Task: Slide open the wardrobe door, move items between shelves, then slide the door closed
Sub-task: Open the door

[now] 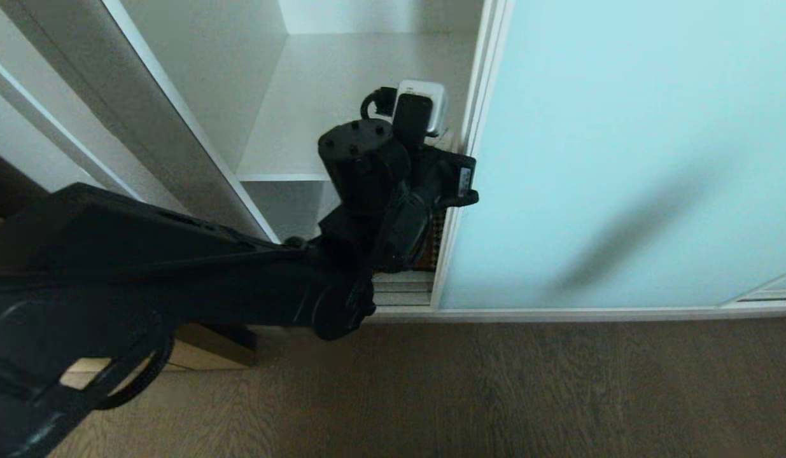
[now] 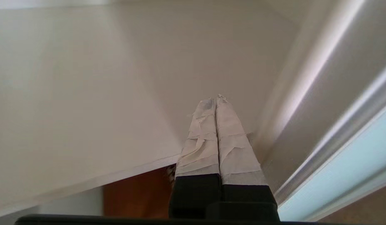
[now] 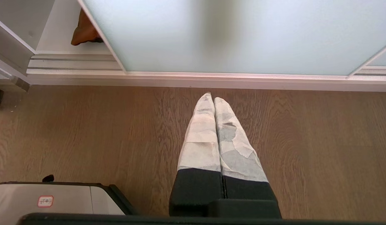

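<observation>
The sliding wardrobe door (image 1: 622, 159), frosted aqua glass, stands to the right of the open white bay. My left arm (image 1: 393, 172) reaches into the bay beside the door's edge. In the left wrist view the left gripper (image 2: 215, 99) is shut with nothing in it, its taped fingers over a white shelf (image 2: 86, 109). The cushion (image 2: 133, 193) shows brown below that shelf's front edge. A strip of its houndstooth (image 1: 436, 235) peeks out behind the arm. The right gripper (image 3: 211, 97) hangs shut and empty over the floor, with the cushion (image 3: 85, 31) far off in the wardrobe's bottom.
Wood floor (image 1: 494, 388) runs in front of the wardrobe. The door's floor track (image 1: 402, 289) lies at the bay's foot. The wardrobe's side panel (image 1: 144, 114) bounds the bay on the left. The robot's base (image 3: 55, 200) sits close to the right gripper.
</observation>
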Available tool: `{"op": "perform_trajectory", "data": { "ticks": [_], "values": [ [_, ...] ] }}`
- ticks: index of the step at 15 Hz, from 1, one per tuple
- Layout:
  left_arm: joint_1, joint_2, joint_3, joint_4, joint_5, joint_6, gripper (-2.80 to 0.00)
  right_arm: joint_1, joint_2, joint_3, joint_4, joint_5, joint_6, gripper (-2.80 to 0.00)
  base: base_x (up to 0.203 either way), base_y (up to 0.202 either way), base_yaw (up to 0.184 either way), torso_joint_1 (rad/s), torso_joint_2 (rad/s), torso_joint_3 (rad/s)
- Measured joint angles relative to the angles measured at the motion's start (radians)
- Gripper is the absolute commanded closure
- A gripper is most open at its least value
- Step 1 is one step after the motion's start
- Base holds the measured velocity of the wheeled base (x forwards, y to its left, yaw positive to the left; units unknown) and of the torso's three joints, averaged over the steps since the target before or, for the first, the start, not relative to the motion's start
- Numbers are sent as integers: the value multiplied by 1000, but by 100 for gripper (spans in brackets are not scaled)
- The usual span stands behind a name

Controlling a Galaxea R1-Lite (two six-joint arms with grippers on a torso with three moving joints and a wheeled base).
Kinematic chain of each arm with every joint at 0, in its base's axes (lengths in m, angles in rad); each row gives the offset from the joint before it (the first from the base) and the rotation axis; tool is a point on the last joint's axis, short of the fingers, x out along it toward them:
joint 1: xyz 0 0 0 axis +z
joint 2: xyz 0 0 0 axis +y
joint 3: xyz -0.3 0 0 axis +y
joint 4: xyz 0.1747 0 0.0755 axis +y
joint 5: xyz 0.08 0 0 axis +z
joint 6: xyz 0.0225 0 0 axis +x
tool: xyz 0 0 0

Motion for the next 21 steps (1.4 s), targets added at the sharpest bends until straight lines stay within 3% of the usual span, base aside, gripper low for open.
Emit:
{"op": "perform_trajectory", "data": {
  "ticks": [9,12,15,18,21],
  "values": [
    [-142,286,-373,25,-1,72,0,0,0,0,0,0,0,0,0,0,0,0,0,0],
    [-163,350,-436,16,17,78,0,0,0,0,0,0,0,0,0,0,0,0,0,0],
    [-155,306,-440,11,57,80,0,0,0,0,0,0,1,0,0,0,0,0,0,0],
    [-133,153,-377,37,97,87,0,0,0,0,0,0,0,0,0,0,0,0,0,0],
    [-89,-58,-166,122,119,85,0,0,0,0,0,0,0,0,0,0,0,0,0,0]
  ]
}}
